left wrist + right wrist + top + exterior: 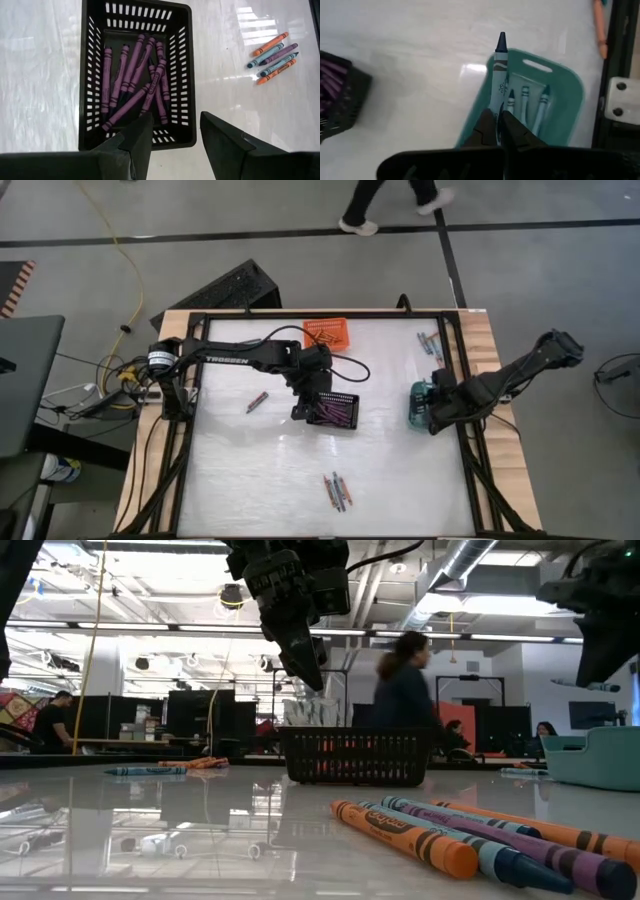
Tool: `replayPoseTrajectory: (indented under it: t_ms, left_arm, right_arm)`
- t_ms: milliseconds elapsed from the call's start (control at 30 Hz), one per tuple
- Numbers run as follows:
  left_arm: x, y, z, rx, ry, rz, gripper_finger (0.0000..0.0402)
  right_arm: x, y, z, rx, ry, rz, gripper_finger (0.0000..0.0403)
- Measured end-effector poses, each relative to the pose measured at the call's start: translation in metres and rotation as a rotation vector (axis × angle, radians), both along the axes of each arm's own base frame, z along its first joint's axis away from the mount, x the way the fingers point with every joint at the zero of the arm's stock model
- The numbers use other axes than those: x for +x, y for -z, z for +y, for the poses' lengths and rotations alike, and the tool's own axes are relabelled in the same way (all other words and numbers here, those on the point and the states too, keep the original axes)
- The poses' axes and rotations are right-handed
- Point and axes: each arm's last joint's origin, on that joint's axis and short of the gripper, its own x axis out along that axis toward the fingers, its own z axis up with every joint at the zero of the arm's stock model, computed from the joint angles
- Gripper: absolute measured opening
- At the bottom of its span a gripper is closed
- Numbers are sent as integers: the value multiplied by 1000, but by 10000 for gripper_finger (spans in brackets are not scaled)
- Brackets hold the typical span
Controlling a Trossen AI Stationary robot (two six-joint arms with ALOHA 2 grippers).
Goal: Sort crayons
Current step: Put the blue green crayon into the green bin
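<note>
Tool on your right (501, 122) is clamped on a teal crayon (498, 75) above the teal basket (565, 107), probably to drop it; left tool (175, 132) hangs open, empty, over the black basket (95, 75).

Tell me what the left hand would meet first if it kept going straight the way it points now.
Probably the near wall of the black basket: the left hand hangs open right above that rim, with the purple crayons just beyond. Height above the rim is hard to judge.
</note>
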Motion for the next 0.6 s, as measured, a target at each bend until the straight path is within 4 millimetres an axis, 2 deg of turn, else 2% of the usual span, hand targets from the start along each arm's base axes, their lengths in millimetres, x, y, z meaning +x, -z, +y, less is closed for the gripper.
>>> replayPoseTrajectory:
  t_ms: [300,600]
  left_arm:
    - [0,0,0,1,1,0,153]
    - [0,0,0,1,2,0,153]
  right_arm:
    - [-5,21,-3,75,6,-15,0]
    - [-3,21,-3,111,-17,10,0]
